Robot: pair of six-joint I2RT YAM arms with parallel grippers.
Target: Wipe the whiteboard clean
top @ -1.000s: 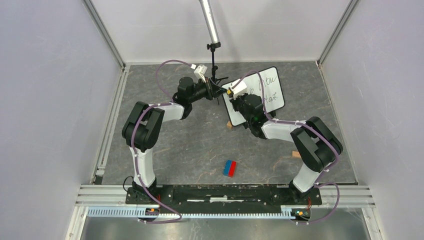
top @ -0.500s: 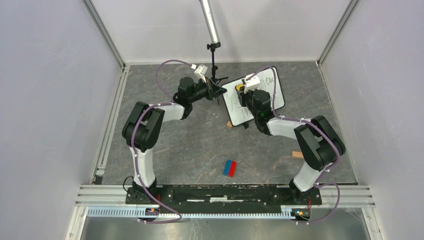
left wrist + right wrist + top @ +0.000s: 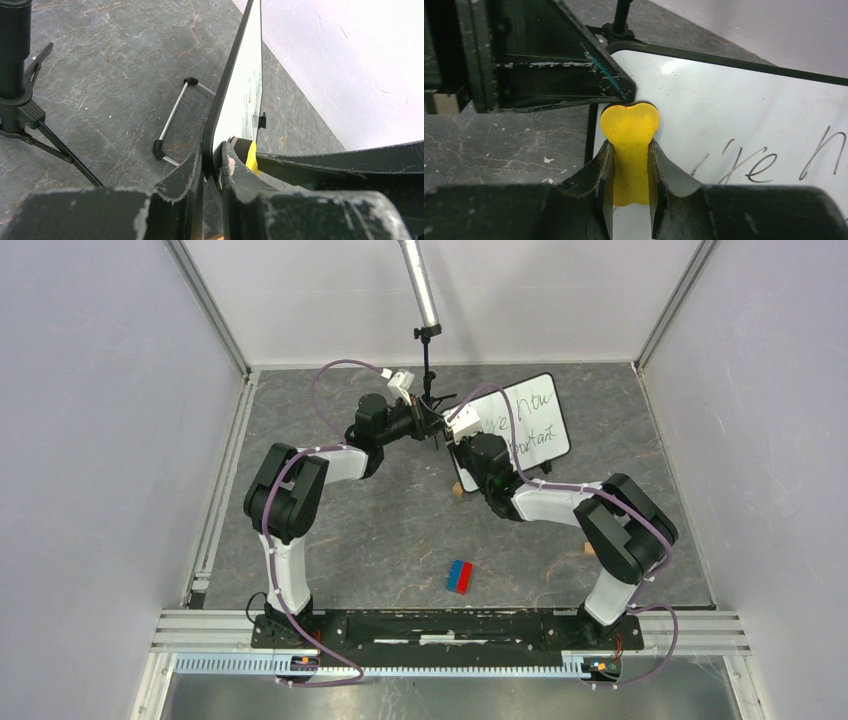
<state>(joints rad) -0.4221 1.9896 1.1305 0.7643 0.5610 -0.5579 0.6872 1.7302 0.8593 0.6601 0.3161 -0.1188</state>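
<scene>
The whiteboard (image 3: 535,425) stands tilted at the back of the table, with black handwriting (image 3: 749,162) across its face. My left gripper (image 3: 438,424) is shut on the board's left edge (image 3: 235,90), one finger (image 3: 192,170) behind it and one in front. My right gripper (image 3: 630,150) is shut on a yellow eraser (image 3: 630,125). The eraser's head is pressed flat on the board near its left edge, right beside the left gripper's fingers. In the top view the right gripper (image 3: 455,432) sits over the board's left end.
A black tripod (image 3: 428,360) holding a light tube stands just behind the left gripper. The board's wire foot (image 3: 172,120) rests on the grey table. A red and blue block (image 3: 460,576) lies near the front. Small wooden blocks (image 3: 592,549) lie right and by the board's near left corner.
My right gripper swept the eraser to the right across the board, then came back to the left edge. The left gripper has stayed clamped on the board.
</scene>
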